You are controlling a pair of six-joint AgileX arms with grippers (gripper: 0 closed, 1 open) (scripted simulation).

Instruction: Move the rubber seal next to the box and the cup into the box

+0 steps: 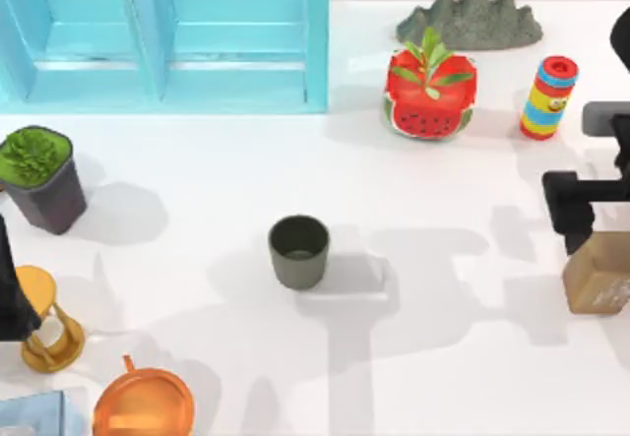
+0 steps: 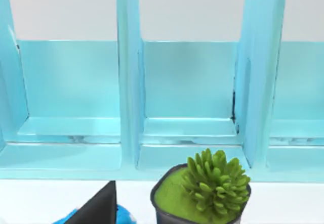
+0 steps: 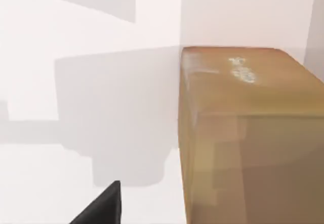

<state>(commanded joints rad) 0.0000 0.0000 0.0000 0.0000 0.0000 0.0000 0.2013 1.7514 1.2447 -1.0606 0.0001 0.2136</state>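
Note:
The dark grey-green cup (image 1: 298,251) stands upright near the middle of the table. Far to its right, at the table's right edge, sits the tan-brown rubber seal (image 1: 598,280) with faint white marks on it. My right gripper (image 1: 581,247) hangs just behind the seal's near corner. The right wrist view has the rubber seal (image 3: 243,133) close up, with one dark fingertip (image 3: 101,209) beside it. The light blue box (image 1: 162,37) is at the back left, and its compartments (image 2: 187,82) face the left wrist camera. My left gripper (image 1: 12,298) is parked at the left edge.
A dark pot with a green plant (image 1: 39,175) stands in front of the box. A yellow hourglass (image 1: 49,323) and an orange round vessel (image 1: 143,406) sit at the front left. At the back right are a watermelon planter (image 1: 428,87), a grey rock (image 1: 471,18) and a striped can (image 1: 548,98).

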